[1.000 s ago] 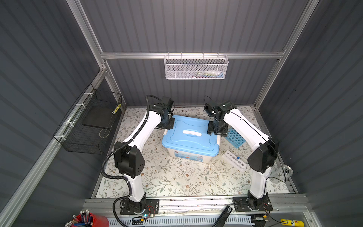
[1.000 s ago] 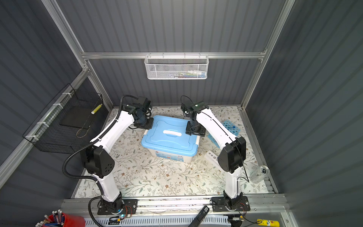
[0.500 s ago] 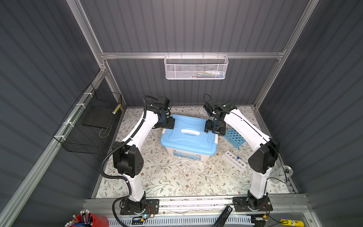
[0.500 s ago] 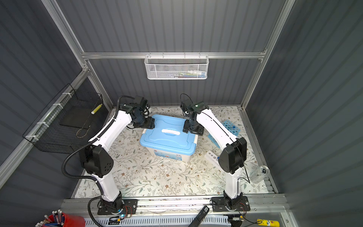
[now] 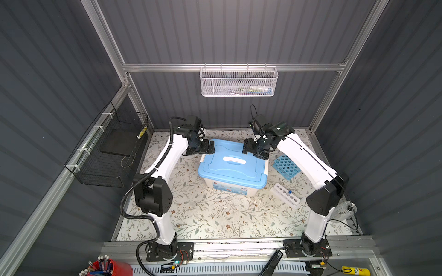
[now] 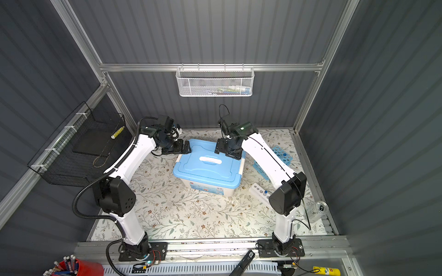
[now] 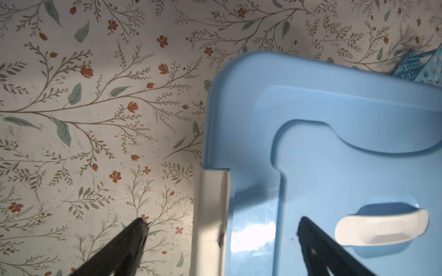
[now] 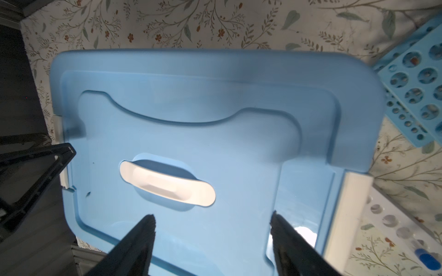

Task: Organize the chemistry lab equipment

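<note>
The blue many-holed rack [image 5: 285,167] [image 8: 416,95] stands right of the white bin with its light-blue lid [image 5: 232,165] [image 8: 191,107]. In front of it, the small white rack [image 5: 284,193] [image 8: 392,222] holds one blue-capped tube [image 5: 289,192] [image 8: 428,260]. My left gripper [image 5: 210,147] [image 7: 221,224] is open, its fingers astride the bin's white side latch [image 7: 210,215] without touching it. My right gripper [image 5: 246,147] [image 8: 212,219] hangs open over the lid near the white handle [image 8: 167,184], nothing between its fingers.
A white mesh basket [image 5: 239,82] hangs on the back wall and a black wire basket [image 5: 112,148] on the left wall. A clear can [image 5: 344,210] lies at the mat's right edge. A red cup of pens [image 5: 105,267] stands at the front left.
My left gripper has gone from nearly shut to wide open at the lid's left edge. My right gripper's jaws have spread a little wider above the lid.
</note>
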`<action>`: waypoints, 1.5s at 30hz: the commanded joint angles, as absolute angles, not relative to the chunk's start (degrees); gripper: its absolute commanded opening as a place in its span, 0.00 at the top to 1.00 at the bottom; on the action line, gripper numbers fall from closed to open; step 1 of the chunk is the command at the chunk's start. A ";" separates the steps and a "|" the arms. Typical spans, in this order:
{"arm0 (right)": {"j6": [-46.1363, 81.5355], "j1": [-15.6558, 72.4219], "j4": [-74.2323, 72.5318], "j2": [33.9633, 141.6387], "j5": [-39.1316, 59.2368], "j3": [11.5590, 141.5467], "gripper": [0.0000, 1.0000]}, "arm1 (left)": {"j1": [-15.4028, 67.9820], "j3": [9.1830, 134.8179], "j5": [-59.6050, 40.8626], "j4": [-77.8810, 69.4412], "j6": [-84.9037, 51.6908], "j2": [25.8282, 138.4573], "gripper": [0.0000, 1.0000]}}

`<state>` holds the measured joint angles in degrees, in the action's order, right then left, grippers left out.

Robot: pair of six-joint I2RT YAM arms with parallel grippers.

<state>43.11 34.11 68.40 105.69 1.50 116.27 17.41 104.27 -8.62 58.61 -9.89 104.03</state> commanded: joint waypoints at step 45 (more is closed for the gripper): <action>2.91 11.21 -34.68 58.86 -27.03 17.72 0.01 | 10.64 18.46 20.13 -62.86 4.92 91.97 0.00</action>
<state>4.16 13.63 -25.50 56.88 -30.11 20.18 11.18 19.88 21.69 -52.05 3.60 89.65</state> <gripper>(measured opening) 0.989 0.997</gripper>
